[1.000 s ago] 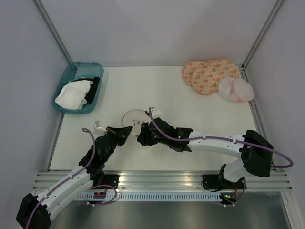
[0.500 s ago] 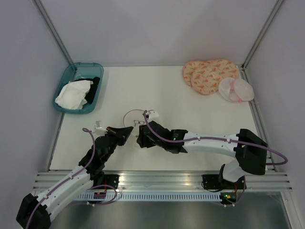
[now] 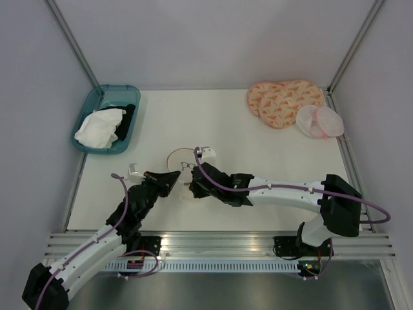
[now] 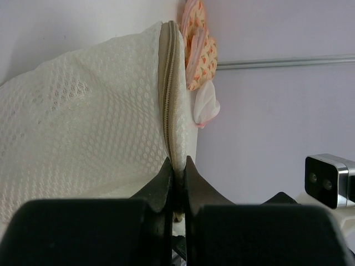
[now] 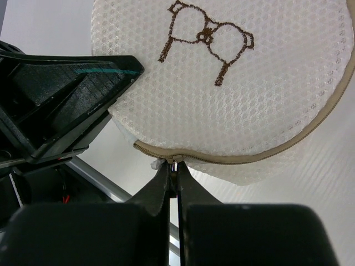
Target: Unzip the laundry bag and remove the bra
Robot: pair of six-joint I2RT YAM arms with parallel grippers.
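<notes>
White tabletop (image 3: pixel 213 123) bears the laundry bag (image 3: pixel 179 158), enclosed by pale lilac walls (image 3: pixel 213 39).

Laundry bag (image 5: pixel 249 105), jaws pinching zipper pull (image 5: pixel 173 161)

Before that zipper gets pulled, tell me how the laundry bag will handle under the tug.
Probably floppy: the laundry bag is thin mesh, and its tan rim squeezes flat in the left pincer. Likely light, so it could slide without that hold. Its dome may keep shape somewhat.

Laundry bag (image 5: pixel 266 94): matt cream honeycomb-mesh cloth; zipper tape (image 4: pixel 169 105): tan woven.
</notes>
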